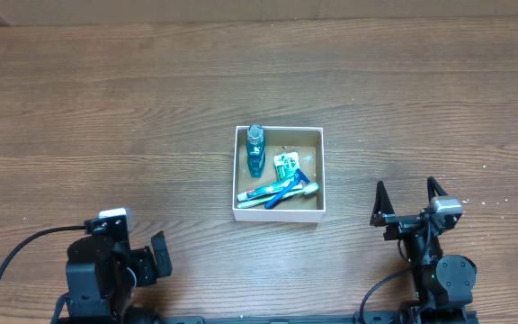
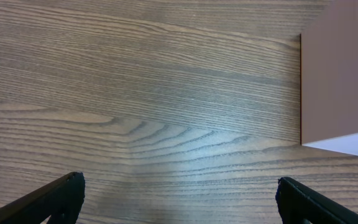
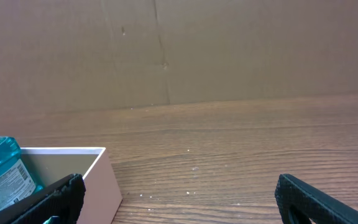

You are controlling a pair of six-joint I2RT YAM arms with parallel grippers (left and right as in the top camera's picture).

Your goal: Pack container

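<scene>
The container [image 1: 279, 214], a shallow square box with white walls and a brown floor, sits mid-table. Inside lie a blue mouthwash bottle [image 1: 255, 148], a small green and white packet [image 1: 286, 165], a toothpaste tube [image 1: 257, 193], a blue razor and a pale green toothbrush. My left gripper [image 1: 156, 256] is open and empty at the front left; its wrist view shows the box's outer wall [image 2: 331, 81] at the right. My right gripper [image 1: 409, 205] is open and empty to the right of the box; its wrist view shows the box corner [image 3: 101, 180] and the bottle [image 3: 2, 174].
The wooden table [image 1: 106, 108] stretches bare around the box. A brown cardboard wall [image 3: 229, 50] stands behind the table's far edge. Black cables loop near both arm bases at the front edge.
</scene>
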